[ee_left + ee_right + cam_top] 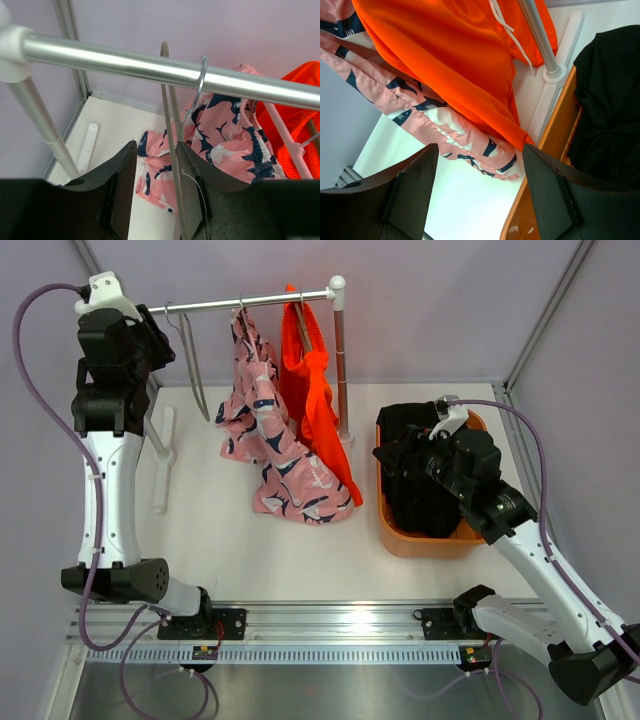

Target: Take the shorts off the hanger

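The pink shorts (270, 445) with navy-and-white print and the orange shorts (315, 390) hang on hangers from the rail (240, 302). The black shorts (420, 500) lie in an orange bin (430, 542). My left gripper (160, 340) is up at the rail's left end. It is open (156, 145), with one arm of an empty grey hanger (170, 115) between its fingers, against the right one. My right gripper (385, 455) is over the bin's left edge, wide open and empty (480, 147). The pink (420, 107) and orange (450, 55) shorts hang beyond it.
The rack's right post (340, 360) stands between the orange shorts and the bin. Its white left foot (163, 460) lies on the table below my left arm. Purple walls close the back and both sides.
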